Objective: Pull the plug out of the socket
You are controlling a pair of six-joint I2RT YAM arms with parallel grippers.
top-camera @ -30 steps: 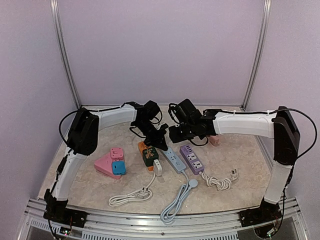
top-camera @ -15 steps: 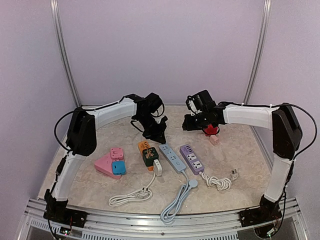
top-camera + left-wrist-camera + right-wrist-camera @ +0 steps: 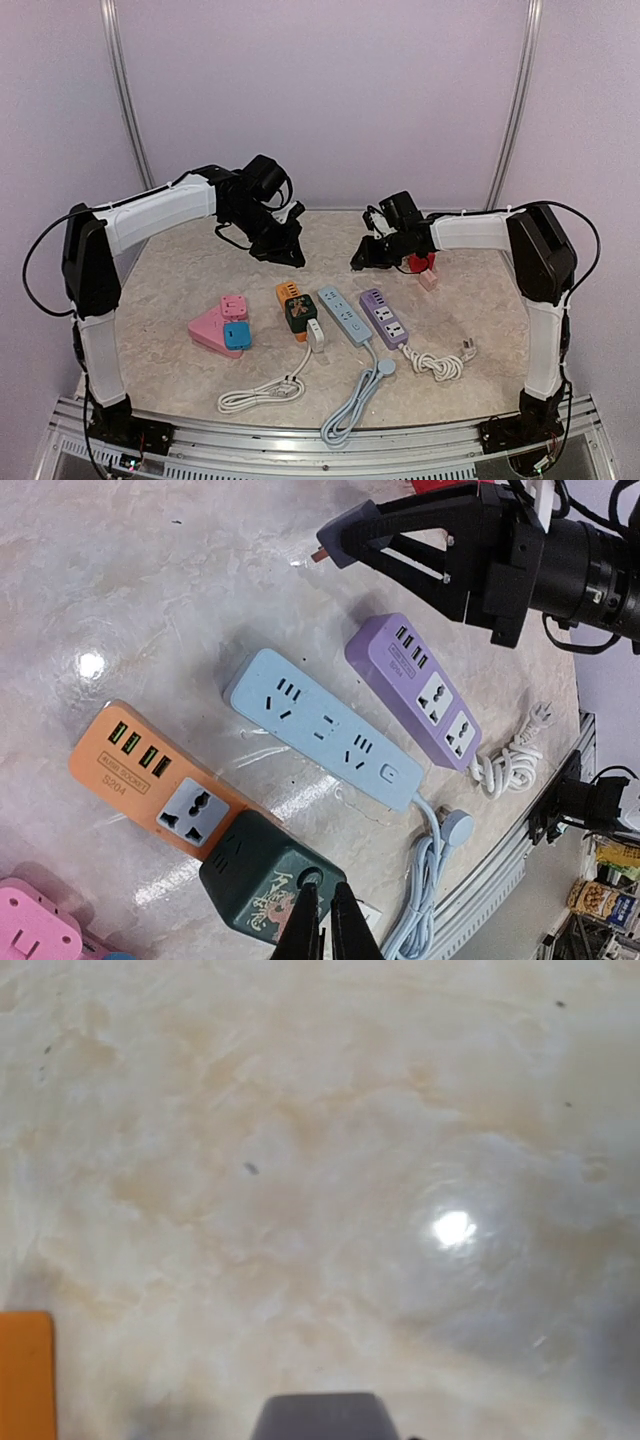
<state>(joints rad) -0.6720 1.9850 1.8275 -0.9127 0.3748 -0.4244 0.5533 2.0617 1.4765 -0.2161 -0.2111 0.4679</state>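
Note:
An orange power strip (image 3: 288, 293) lies mid-table with a dark green cube adapter (image 3: 299, 313) plugged into its near end. A white plug (image 3: 316, 335) with a white cord sits against the cube. In the left wrist view the cube (image 3: 262, 878) sits on the orange strip (image 3: 140, 775). My left gripper (image 3: 283, 245) hangs raised behind the strips; its fingers are pressed together and empty (image 3: 323, 922). My right gripper (image 3: 362, 257) is low over the table behind the blue strip, its fingers slightly apart. A dark fingertip block (image 3: 320, 1416) and the edge of something orange show in its own view.
A light blue strip (image 3: 345, 317) and a purple strip (image 3: 384, 317) lie right of the orange one, cords trailing toward the front rail. A pink triangular socket (image 3: 210, 330) with small pink and blue cubes sits at the left. A red item (image 3: 424, 262) and a pink block (image 3: 429, 280) lie by the right arm.
My left arm has lifted and drawn back to the left, away from the green cube. My right gripper pulled back from the strips toward the rear, then edged left and down.

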